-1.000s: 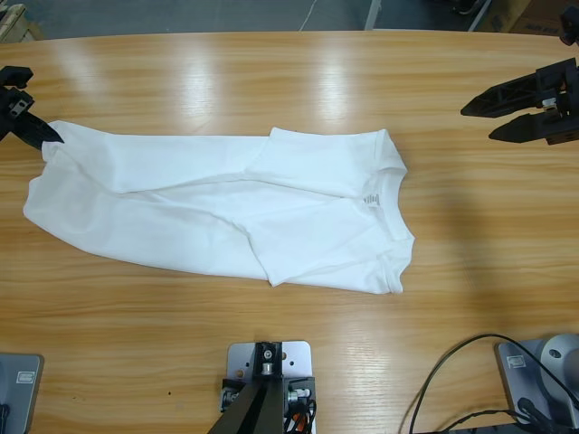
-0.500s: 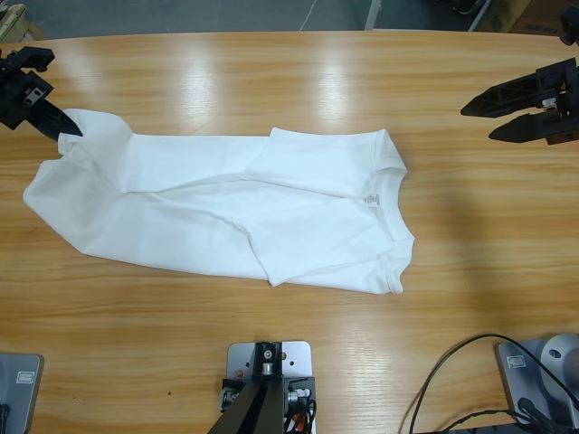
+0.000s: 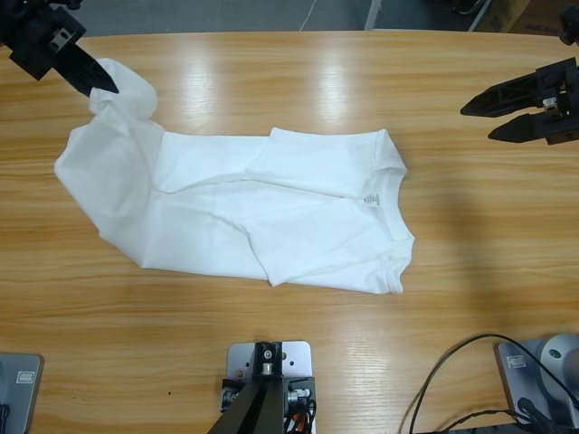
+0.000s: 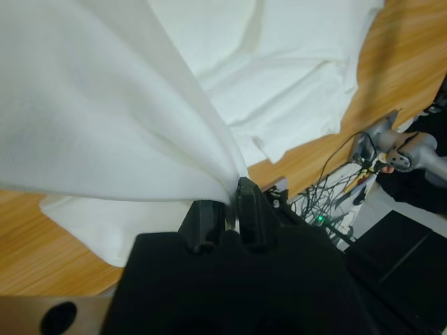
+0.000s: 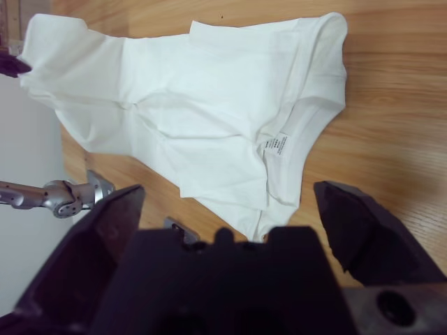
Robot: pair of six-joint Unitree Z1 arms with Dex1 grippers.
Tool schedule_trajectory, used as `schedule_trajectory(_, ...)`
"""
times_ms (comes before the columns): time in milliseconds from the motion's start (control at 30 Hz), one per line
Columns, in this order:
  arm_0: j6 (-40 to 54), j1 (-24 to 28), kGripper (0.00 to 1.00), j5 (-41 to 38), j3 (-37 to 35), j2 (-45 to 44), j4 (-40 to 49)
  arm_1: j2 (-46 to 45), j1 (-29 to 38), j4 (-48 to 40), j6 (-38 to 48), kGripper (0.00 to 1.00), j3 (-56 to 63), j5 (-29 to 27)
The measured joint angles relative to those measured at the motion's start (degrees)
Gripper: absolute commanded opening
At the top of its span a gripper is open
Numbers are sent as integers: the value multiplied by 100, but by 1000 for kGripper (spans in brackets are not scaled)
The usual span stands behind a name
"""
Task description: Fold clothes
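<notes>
The clothes are one white T-shirt point(image 3: 271, 208) lying sideways across the table's middle, sleeves folded inward, neck label point(image 3: 369, 198) toward the right. My left gripper point(image 3: 101, 83) at the upper left is shut on the shirt's hem corner and holds it lifted off the wood; in the left wrist view the cloth point(image 4: 126, 118) drapes from the closed jaws of this gripper point(image 4: 227, 209). My right gripper point(image 3: 479, 120) hovers open at the right edge, well apart from the shirt's collar. In the right wrist view the shirt point(image 5: 202, 118) lies ahead between the spread jaws.
The long wooden table point(image 3: 298, 353) has bare wood in front of and behind the shirt. Black cables point(image 3: 470, 380) lie at the front right corner. Past the table's far edge is grey floor point(image 3: 226, 14).
My left gripper has risen and moved right and toward the table's back, pulling the shirt's hem corner with it, so the hem end bunches rightward. The right gripper has stayed still.
</notes>
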Motion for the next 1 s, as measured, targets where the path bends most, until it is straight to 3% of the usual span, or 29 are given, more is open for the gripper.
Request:
schedule_trajectory(333,-301,-953,0,-88,-526,279,55,-10,0,0,-6,996,1,17)
schedule_trajectory(767,-599,-1916,0,-324,-2679,1402,105,-18,-2,5,-7,996,9,34)
schedule_trajectory(1000,-623,-2448,0,-437,-2853,1851,105,-20,-2,13,-8,996,9,41)
